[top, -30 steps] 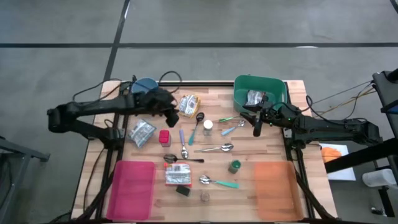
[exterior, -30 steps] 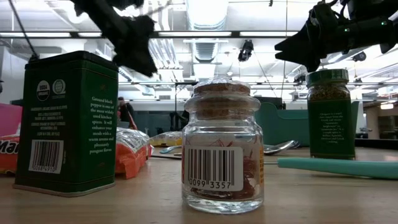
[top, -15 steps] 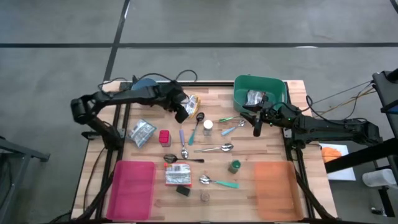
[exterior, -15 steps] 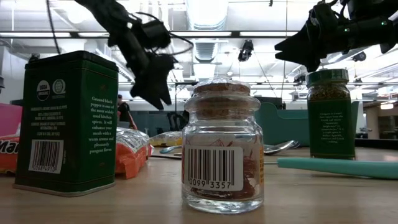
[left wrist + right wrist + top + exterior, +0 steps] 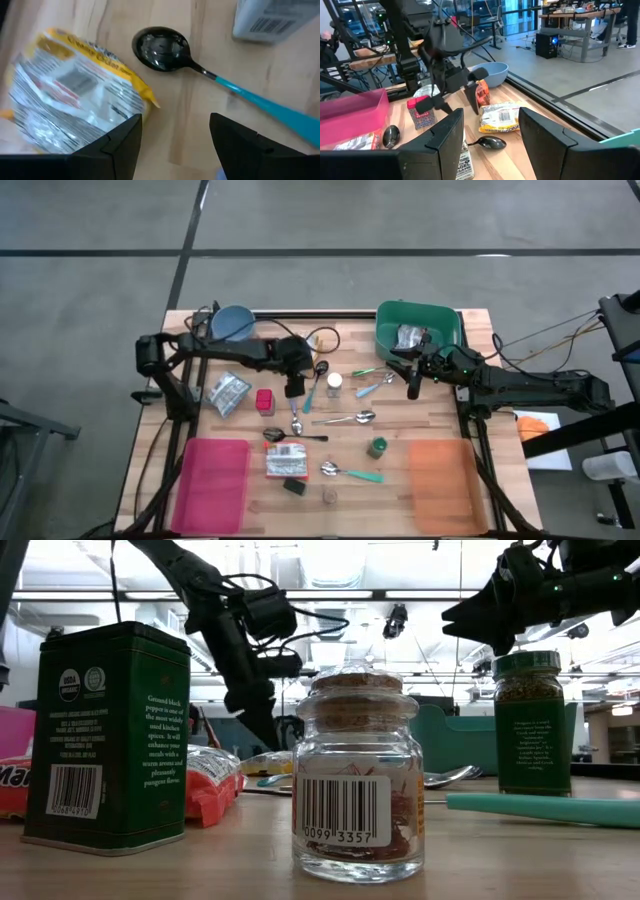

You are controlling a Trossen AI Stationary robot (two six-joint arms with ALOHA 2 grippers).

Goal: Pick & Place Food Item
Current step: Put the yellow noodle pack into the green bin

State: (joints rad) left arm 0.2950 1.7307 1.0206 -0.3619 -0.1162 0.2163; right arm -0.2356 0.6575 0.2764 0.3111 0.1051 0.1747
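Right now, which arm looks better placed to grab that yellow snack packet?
The left one, I'd guess. Its claw hangs open just above the yellow packet, beside the black spoon. The right claw waits farther off by the green bin.

Left gripper shifted slightly sideways, lowered toward the tabletop, now beside the yellow snack packet and black spoon, fingers parted wider.
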